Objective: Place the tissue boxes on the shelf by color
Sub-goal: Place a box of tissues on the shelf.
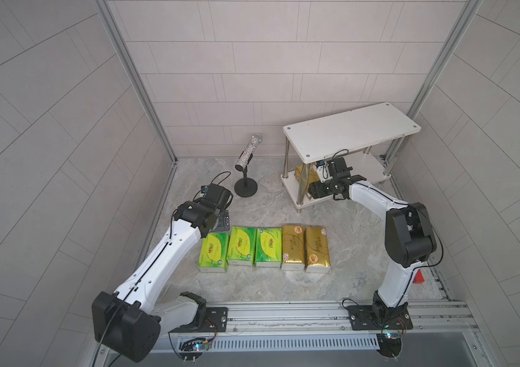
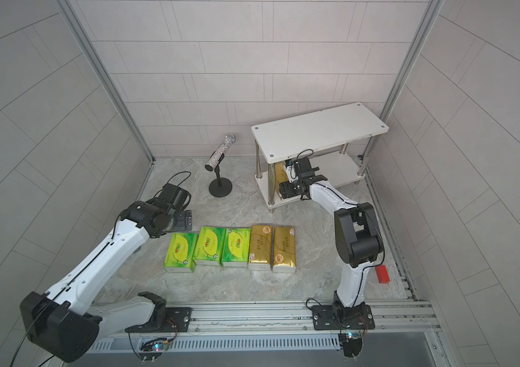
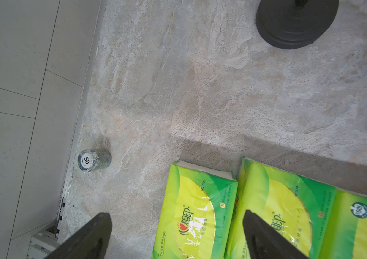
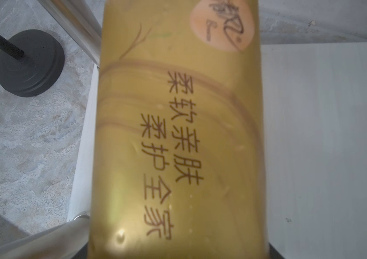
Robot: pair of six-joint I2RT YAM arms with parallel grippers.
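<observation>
1. The right gripper [image 4: 178,252] reaches in under the top board of the shelf [image 1: 352,127]. A gold tissue pack [image 4: 178,134] lies between its jaws on the lower board [image 4: 324,134]. I cannot tell whether the jaws press the pack.
2. Two chrome legs [image 4: 75,29] stand close beside that pack, at the shelf's end.
3. The left gripper [image 3: 178,235] hangs wide open and empty, near the endmost green pack [image 3: 196,213].
4. Three green packs [image 1: 241,246] and two gold packs [image 1: 304,249] lie side by side in a row on the table [image 1: 347,238].
5. A black-based stand [image 1: 246,187] with a tilted glittery cylinder [image 1: 248,152] stands near the shelf. A poker chip stack [image 3: 94,160] sits by the wall, and a red block [image 2: 382,274] lies beside the right arm.
</observation>
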